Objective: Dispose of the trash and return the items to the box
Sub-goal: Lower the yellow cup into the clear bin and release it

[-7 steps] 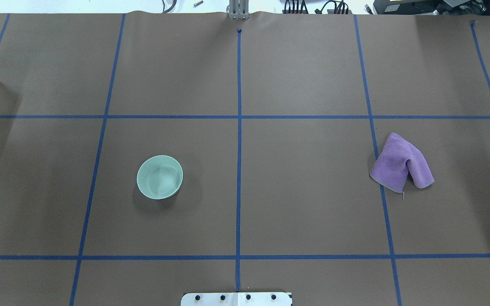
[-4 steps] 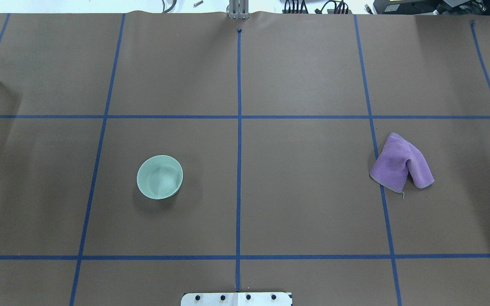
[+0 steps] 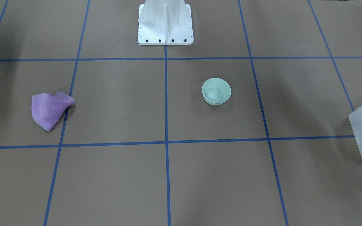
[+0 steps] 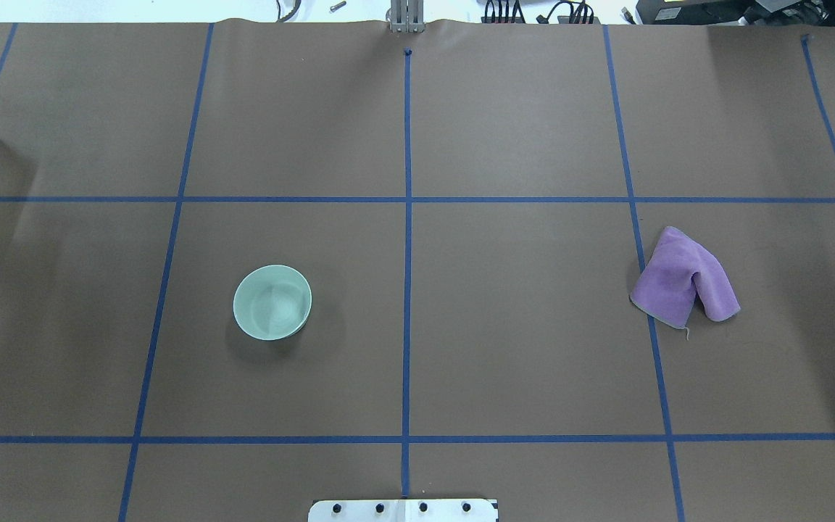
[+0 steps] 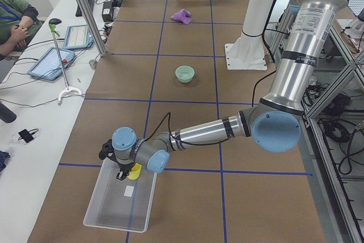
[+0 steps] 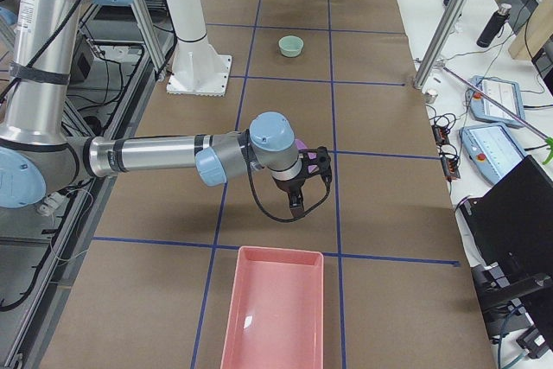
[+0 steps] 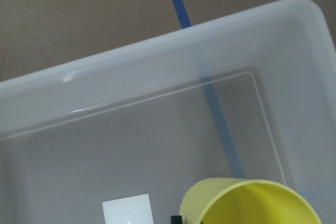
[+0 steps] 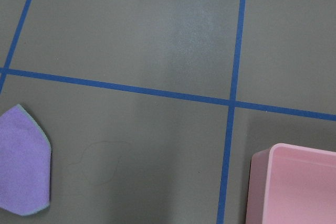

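The yellow cup [image 7: 247, 203] hangs just above the floor of the translucent box [image 7: 157, 51], at its far end in the exterior left view [image 5: 135, 172]. My left gripper [image 5: 122, 174] is over the box [image 5: 108, 209] and starting to open at the cup's rim; only a sliver of black finger shows in the wrist view. A yellow edge shows inside the box [image 3: 361, 131] in the front view. My right gripper [image 6: 296, 203] hovers over the table next to the purple cloth [image 4: 682, 279]; I cannot tell if it is open or shut.
A mint-green bowl [image 4: 272, 302] stands upright left of the centre line. A pink bin [image 6: 272, 317] lies at the table's right end, its corner in the right wrist view [image 8: 294, 187]. The white pedestal [image 3: 165, 22] stands at the robot's edge.
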You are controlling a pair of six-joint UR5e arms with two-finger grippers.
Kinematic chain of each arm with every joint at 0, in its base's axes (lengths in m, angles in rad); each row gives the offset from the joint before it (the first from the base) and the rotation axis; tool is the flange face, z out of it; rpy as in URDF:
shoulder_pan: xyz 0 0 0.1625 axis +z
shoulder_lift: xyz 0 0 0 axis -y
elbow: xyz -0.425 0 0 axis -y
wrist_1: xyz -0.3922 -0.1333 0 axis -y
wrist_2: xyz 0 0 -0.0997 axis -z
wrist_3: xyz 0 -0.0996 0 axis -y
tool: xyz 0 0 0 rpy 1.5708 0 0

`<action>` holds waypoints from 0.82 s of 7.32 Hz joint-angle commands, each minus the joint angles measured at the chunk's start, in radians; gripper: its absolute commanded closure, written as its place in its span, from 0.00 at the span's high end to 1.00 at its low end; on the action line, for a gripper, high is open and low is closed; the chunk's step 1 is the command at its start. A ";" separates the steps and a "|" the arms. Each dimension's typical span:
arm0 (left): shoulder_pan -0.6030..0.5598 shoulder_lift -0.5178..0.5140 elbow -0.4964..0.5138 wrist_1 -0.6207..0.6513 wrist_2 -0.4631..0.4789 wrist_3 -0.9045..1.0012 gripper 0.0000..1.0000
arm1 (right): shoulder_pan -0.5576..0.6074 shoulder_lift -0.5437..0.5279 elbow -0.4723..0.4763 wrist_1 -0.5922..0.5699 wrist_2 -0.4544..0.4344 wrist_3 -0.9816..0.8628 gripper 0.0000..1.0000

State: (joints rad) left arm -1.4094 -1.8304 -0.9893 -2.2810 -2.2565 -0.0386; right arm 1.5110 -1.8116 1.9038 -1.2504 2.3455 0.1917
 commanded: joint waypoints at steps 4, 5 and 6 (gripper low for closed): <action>-0.143 0.042 -0.403 0.369 -0.092 0.005 0.99 | 0.000 0.000 0.001 0.000 0.002 0.005 1.00; -0.137 0.095 -0.558 0.458 -0.097 -0.041 0.99 | 0.000 0.000 0.001 0.000 0.003 0.005 1.00; -0.102 0.138 -0.680 0.460 -0.132 -0.204 0.99 | -0.003 0.000 0.003 0.000 0.005 0.006 1.00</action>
State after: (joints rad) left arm -1.5362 -1.7451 -1.5019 -1.8766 -2.3563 -0.1023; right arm 1.5099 -1.8117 1.9056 -1.2502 2.3482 0.1964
